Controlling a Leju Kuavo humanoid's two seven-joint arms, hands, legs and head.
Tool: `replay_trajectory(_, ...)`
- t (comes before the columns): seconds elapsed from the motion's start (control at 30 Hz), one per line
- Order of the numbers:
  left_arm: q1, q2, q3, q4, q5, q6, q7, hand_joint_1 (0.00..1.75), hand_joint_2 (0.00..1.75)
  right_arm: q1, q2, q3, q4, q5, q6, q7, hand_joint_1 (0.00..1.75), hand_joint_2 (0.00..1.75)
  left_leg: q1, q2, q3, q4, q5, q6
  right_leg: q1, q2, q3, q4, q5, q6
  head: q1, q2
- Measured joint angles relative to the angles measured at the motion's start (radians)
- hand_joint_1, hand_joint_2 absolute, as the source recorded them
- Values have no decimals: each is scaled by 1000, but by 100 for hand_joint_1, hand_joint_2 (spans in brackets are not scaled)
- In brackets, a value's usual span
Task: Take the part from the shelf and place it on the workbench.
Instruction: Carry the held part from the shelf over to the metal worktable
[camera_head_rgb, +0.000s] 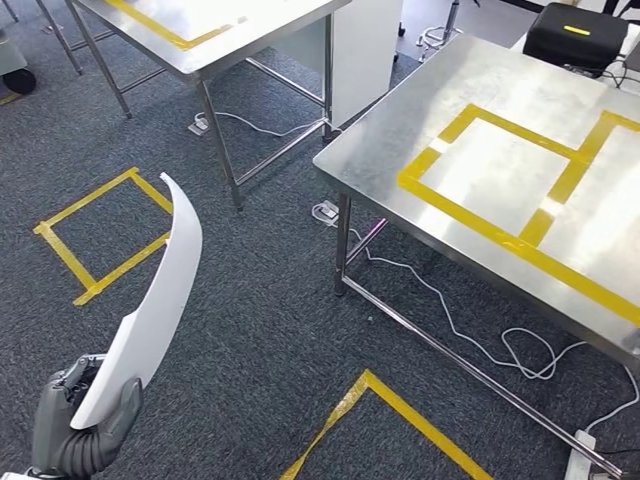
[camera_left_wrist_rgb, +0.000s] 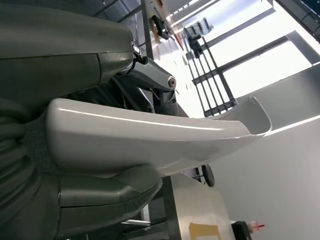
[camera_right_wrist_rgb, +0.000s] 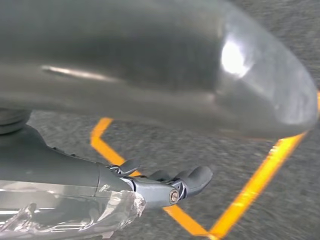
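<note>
The left hand (camera_head_rgb: 79, 425) sat at about seven o'clock in the head view, its grey thumb and darker fingers wrapped around the lower end of the part (camera_head_rgb: 155, 300), a long, curved white panel. The panel rose from the grip toward twelve o'clock, tapering to a point above the yellow tape square (camera_head_rgb: 102, 235) marked on the grey carpet (camera_head_rgb: 264, 300). It was held in the air, well apart from both counters. In the left wrist view, the same part (camera_left_wrist_rgb: 151, 137) lay clamped between the thick thumb on one side and the fingers (camera_left_wrist_rgb: 151, 75) on the other, its glossy white surface running out past the hand to a scooped tip.

The nearer counter (camera_head_rgb: 392, 130), a steel-topped bench with yellow tape rectangles on its surface, filled the head view from about one to four o'clock. A white cable (camera_head_rgb: 453, 320) trailed across the carpet beneath it toward a power strip (camera_head_rgb: 581, 455) at five o'clock. A second counter (camera_head_rgb: 196, 45) stood at eleven to twelve o'clock, also taped in yellow. A black case (camera_head_rgb: 577, 35) rested at about one o'clock beyond the nearer counter. Another yellow tape corner (camera_head_rgb: 377, 395) lay on the carpet at six o'clock.

In the right wrist view, the right hand (camera_right_wrist_rgb: 166, 185) hung over carpet and yellow tape, holding nothing, its fingers extended loosely and slightly curled.
</note>
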Motion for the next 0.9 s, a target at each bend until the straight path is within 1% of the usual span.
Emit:
replay_trajectory(0.03,-1,0,-1,0,-1,0,0,169,175,0,0,1,0,0,0,0,0,0,0,7,30,-16,-18,10,4,-20,-48,80,17,2,2,0)
replay_trajectory(0.07,-2,0,-1,0,-2,-1,0,169,175,0,0,3,0,0,1,0,0,0,-1,13,67,-33,-40,20,10,-42,-109,172,19,4,3,0)
replay_trajectory(0.1,-3,0,-2,1,-4,-1,0,169,175,0,0,4,0,0,1,-1,0,0,-2,18,106,-48,-61,26,15,-63,-184,262,-4,2,5,0)
replay_trajectory(0.13,-3,0,-2,1,-5,-2,0,169,175,3,0,5,0,0,1,-1,0,0,-3,20,137,-57,-79,28,19,-68,-236,291,-57,2,6,0)
replay_trajectory(0.17,-4,1,-2,1,-6,-2,0,169,175,7,0,6,0,0,1,-1,0,0,-4,21,169,-63,-98,29,20,-69,-270,287,-105,3,6,0)
replay_trajectory(0.2,-4,1,-2,1,-7,-2,0,169,175,11,0,7,0,0,3,-2,0,0,-5,22,202,-68,-117,29,20,-69,-296,264,-130,4,7,0)
replay_trajectory(0.23,-5,1,-3,1,-8,-2,0,169,175,15,0,8,0,-1,5,-2,0,0,-5,23,235,-71,-137,29,20,-71,-316,224,-113,3,8,0)
replay_trajectory(0.27,-6,1,-3,1,-9,-2,-1,169,175,19,0,8,0,-1,9,-2,0,0,-5,25,260,-72,-158,28,20,-78,-334,175,-37,-2,10,0)
replay_trajectory(0.3,-7,1,-4,2,-11,-1,-3,169,175,22,0,9,0,-1,13,-2,0,0,-7,26,284,-67,-180,26,22,-91,-350,127,71,-8,12,0)
replay_trajectory(0.33,-8,0,-5,4,-13,0,-5,169,175,24,0,10,0,0,18,-1,0,0,-9,27,298,-65,-201,22,27,-103,-359,95,164,-15,13,0)
replay_trajectory(0.37,-9,0,-6,6,-15,3,-9,169,175,25,0,10,-2,0,23,0,0,0,-8,29,309,-63,-217,16,31,-109,-364,78,229,-22,13,0)
replay_trajectory(0.4,-11,0,-8,8,-17,5,-12,169,175,24,0,12,-6,1,28,1,0,0,-7,30,316,-57,-223,9,35,-108,-363,76,248,-28,13,0)
replay_trajectory(0.43,-15,0,-9,8,-18,7,-14,169,175,22,0,13,-11,1,32,1,0,0,-5,32,310,-42,-216,2,36,-98,-354,78,237,-33,14,0)
replay_trajectory(0.47,-19,1,-10,8,-20,8,-16,169,175,20,0,15,-17,0,35,0,0,0,-2,32,294,-4,-196,-3,34,-88,-346,72,232,-38,14,0)
replay_trajectory(0.5,-23,1,-12,9,-20,9,-17,169,175,19,0,16,-21,0,37,0,0,0,-2,30,261,54,-175,-8,32,-80,-334,62,228,-43,14,0)
replay_trajectory(0.53,-25,2,-13,9,-21,10,-17,169,175,18,0,17,-24,-1,39,0,0,0,-1,28,217,119,-168,-12,29,-71,-320,51,224,-48,12,0)
replay_trajectory(0.57,-26,3,-14,10,-21,10,-18,169,175,18,0,18,-26,-1,39,0,0,0,0,25,173,176,-184,-15,28,-63,-305,40,219,-52,11,0)
replay_trajectory(0.6,-27,4,-15,11,-21,11,-18,169,175,19,0,19,-27,-1,40,1,0,0,1,24,131,215,-221,-18,27,-52,-292,31,214,-54,11,0)
replay_trajectory(0.63,-27,4,-16,13,-22,11,-17,169,175,19,0,19,-27,-1,41,1,0,0,2,24,97,235,-262,-20,25,-41,-280,26,208,-54,11,0)
replay_trajectory(0.67,-28,5,-18,14,-22,11,-14,169,175,19,0,20,-28,-1,42,1,0,0,3,24,74,235,-286,-21,24,-30,-269,23,200,-52,11,0)
replay_trajectory(0.7,-29,5,-19,15,-23,11,-8,169,175,19,0,21,-28,1,43,1,0,0,3,23,61,216,-280,-22,22,-19,-258,22,193,-49,11,0)
replay_trajectory(0.73,-29,6,-20,16,-25,10,0,169,175,19,0,22,-28,2,44,1,0,0,4,19,60,177,-240,-23,19,-8,-247,22,186,-45,11,0)
replay_trajectory(0.77,-29,6,-21,17,-26,10,8,169,175,20,0,23,-28,5,45,1,0,0,7,8,67,120,-178,-26,17,3,-239,22,180,-40,11,0)
replay_trajectory(0.8,-29,6,-21,17,-27,9,14,169,175,20,0,24,-29,7,45,1,0,0,10,-11,74,64,-130,-27,16,13,-233,25,175,-35,10,0)
replay_trajectory(0.83,-30,6,-22,18,-28,8,18,169,175,20,0,25,-31,9,46,0,0,0,12,-28,80,21,-100,-26,15,22,-232,26,172,-29,8,0)
replay_trajectory(0.87,-30,6,-22,18,-29,8,21,169,175,20,0,25,-33,11,46,0,0,0,13,-42,81,-3,-85,-21,14,31,-234,26,170,-23,7,0)
replay_trajectory(0.9,-30,6,-23,19,-29,8,22,169,175,22,0,25,-34,11,46,0,0,0,12,-46,81,-9,-86,-13,14,39,-237,25,169,-16,6,0)
